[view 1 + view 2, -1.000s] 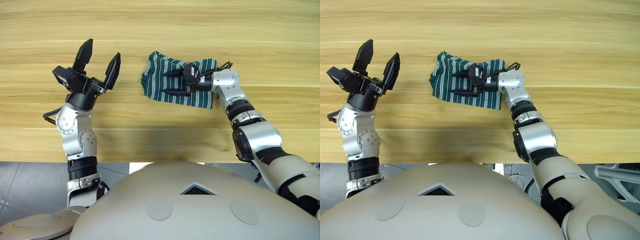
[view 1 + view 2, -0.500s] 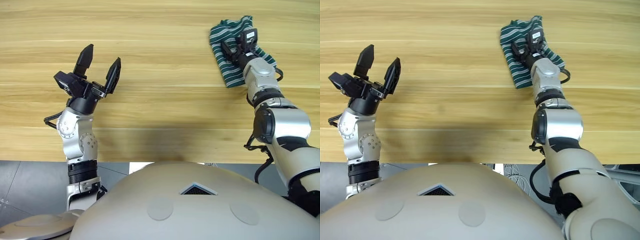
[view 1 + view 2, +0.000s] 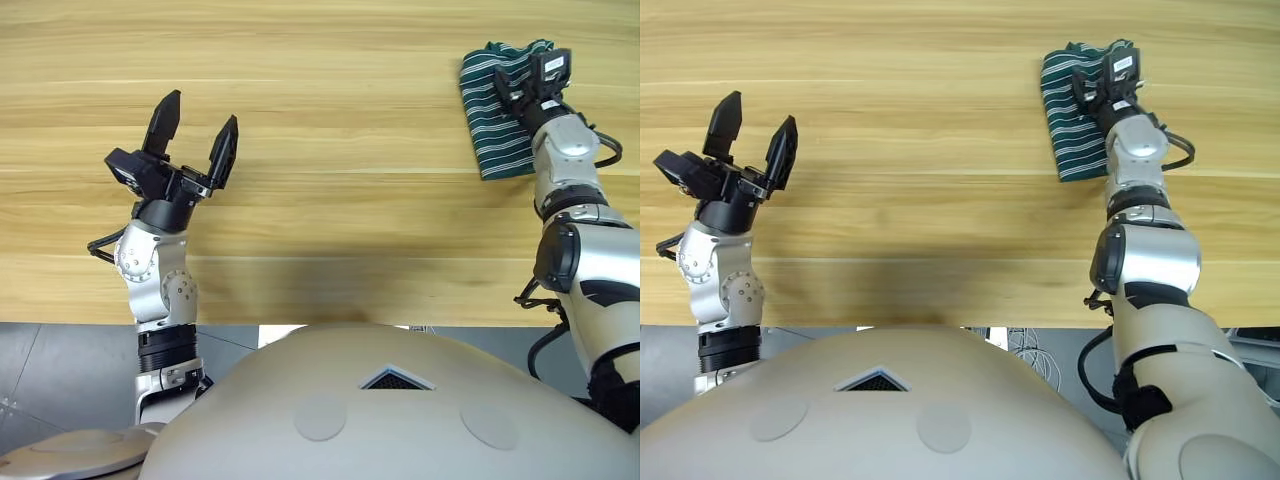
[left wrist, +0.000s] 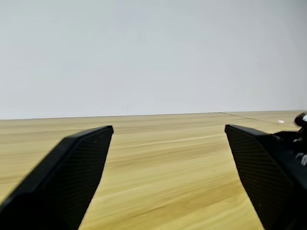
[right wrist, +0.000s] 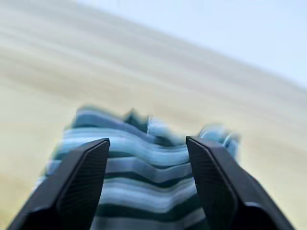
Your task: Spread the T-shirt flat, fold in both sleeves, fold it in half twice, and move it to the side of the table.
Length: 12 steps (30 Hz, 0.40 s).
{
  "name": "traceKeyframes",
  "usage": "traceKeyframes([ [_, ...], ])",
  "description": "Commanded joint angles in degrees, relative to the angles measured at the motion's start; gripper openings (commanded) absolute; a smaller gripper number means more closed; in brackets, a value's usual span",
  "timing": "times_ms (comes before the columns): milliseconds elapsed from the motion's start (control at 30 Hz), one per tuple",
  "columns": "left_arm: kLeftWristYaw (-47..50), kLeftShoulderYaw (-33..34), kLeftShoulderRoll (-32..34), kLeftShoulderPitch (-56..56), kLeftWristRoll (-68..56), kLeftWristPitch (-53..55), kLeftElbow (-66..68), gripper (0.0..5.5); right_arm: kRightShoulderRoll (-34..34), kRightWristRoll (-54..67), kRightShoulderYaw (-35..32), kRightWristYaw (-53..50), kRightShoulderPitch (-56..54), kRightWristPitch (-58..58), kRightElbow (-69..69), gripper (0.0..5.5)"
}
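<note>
The T-shirt [image 3: 490,125] is a small folded bundle, dark green with white stripes, lying far out on the right side of the wooden table [image 3: 350,200]. My right gripper [image 3: 525,95] rests on top of it, open, fingers spread over the cloth. In the right wrist view the striped T-shirt [image 5: 139,165] bunches up between and beneath the two fingers of the right gripper [image 5: 147,140]. My left gripper [image 3: 198,115] is raised above the left part of the table, open, with nothing between its fingers, far from the shirt. The left gripper [image 4: 169,128] looks out over bare wood.
The table's near edge [image 3: 300,322] runs just ahead of my body. Bare wood stretches between the two arms.
My right gripper has slid the folded T-shirt from the table's middle far out to the right. The left arm has stayed almost still, its gripper open.
</note>
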Motion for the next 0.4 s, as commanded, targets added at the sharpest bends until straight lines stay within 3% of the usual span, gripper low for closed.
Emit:
traceKeyframes([
  [33,3.59,-0.24,-0.85,-1.13,3.72,-2.27,-0.86,4.21,4.09,7.25,-2.87,5.78,2.51,-11.22,-11.76,2.97],
  [100,6.72,-0.2,-1.48,-2.59,7.67,-4.56,0.44,4.21,6.07,6.28,-1.96,4.2,4.68,-16.42,-14.28,2.97],
  [267,17.85,0.6,-2.2,-9.71,20.43,-10.41,9.68,4.21,8.48,11.96,-7.38,1.92,6.82,-19.71,-12.48,2.97],
  [400,25.39,1.35,-1.51,-13.19,26.32,-12.49,17.65,4.21,9.62,6.49,-4.52,-0.18,8.5,-24.91,-9.38,2.97],
])
